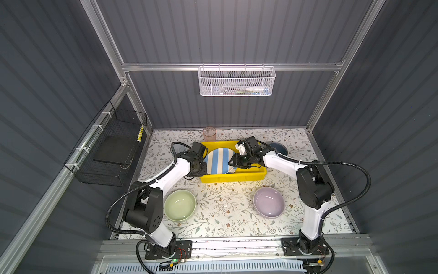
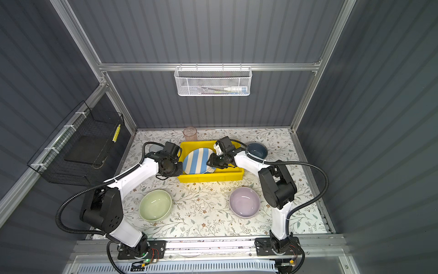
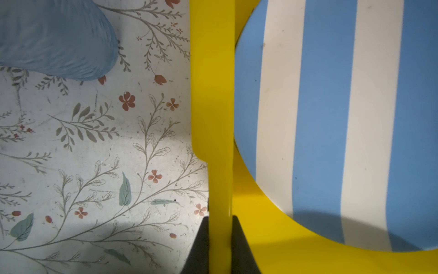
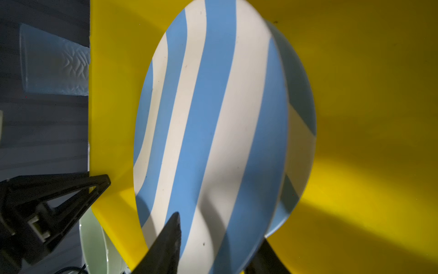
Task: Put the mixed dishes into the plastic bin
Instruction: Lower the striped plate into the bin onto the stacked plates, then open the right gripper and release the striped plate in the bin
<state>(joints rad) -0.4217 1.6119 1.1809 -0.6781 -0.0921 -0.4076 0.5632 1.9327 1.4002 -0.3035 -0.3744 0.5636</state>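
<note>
The yellow plastic bin stands at mid-table. Inside it a blue-white striped plate leans tilted, with a second striped rim showing beneath. My left gripper is shut on the bin's left wall. My right gripper is open over the plate's right edge, one finger above the plate's face and one below its rim. A pale green bowl and a lilac bowl sit on the table in front of the bin.
A blue bowl sits behind my right arm. A pinkish tumbler stands by the back wall, and a blue ribbed tumbler is on the table left of the bin. A black wire basket and a white mesh basket hang on the walls.
</note>
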